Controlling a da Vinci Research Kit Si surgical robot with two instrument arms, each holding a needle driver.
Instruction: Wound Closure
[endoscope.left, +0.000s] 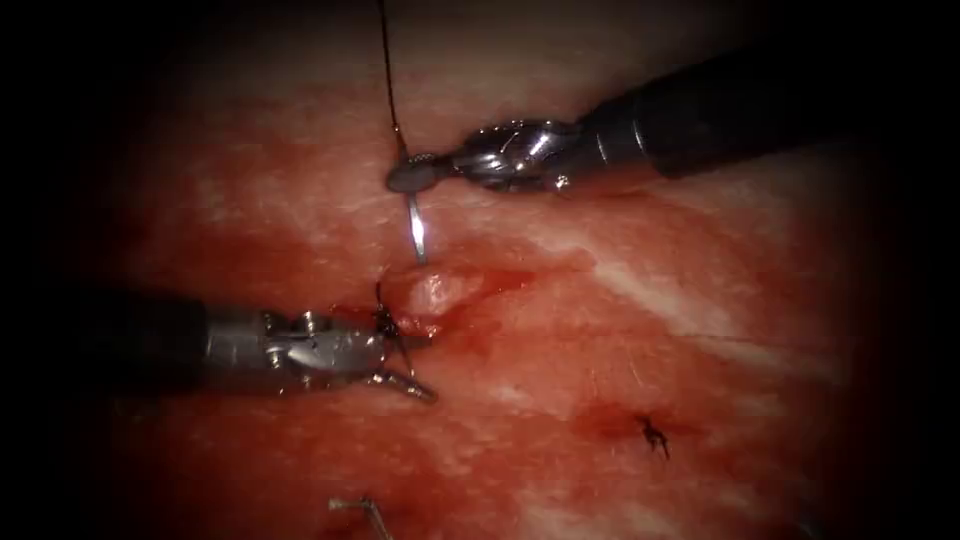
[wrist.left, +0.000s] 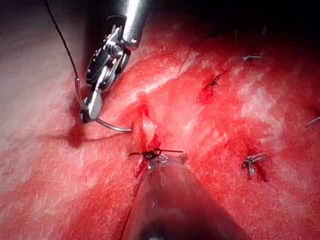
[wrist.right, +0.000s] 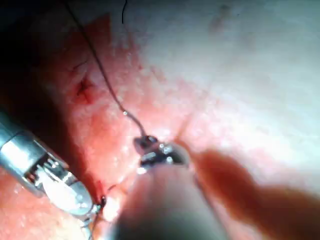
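While the right arm's tool (endoscope.left: 405, 178) comes in from the upper right in the endoscope view, its jaws are pressed together on the curved steel needle (endoscope.left: 416, 228), pinching it near the end where the thin dark thread (endoscope.left: 388, 70) is attached. The needle hangs down from the jaws, and its point reaches the raised pale edge of the cut (endoscope.left: 435, 295) in the red, wet pork tissue (endoscope.left: 650, 330); whether the point is already inside, I cannot tell. The left arm's tool (endoscope.left: 405, 385) lies low on the left with its jaws spread, holding nothing, just beside a dark knotted stitch (endoscope.left: 385, 322).

In the left wrist view, the right tool (wrist.left: 87, 112) grips the needle (wrist.left: 112, 126), which curves toward the cut (wrist.left: 145, 120). Older stitches (wrist.left: 212, 80) lie farther away.

In the right wrist view, the thread (wrist.right: 100, 70) runs to the closed jaws, and the left tool (wrist.right: 87, 210) rests near.

I judge that a new stitch is being placed; the next move calls for a careful turn of the wrist along the curve.
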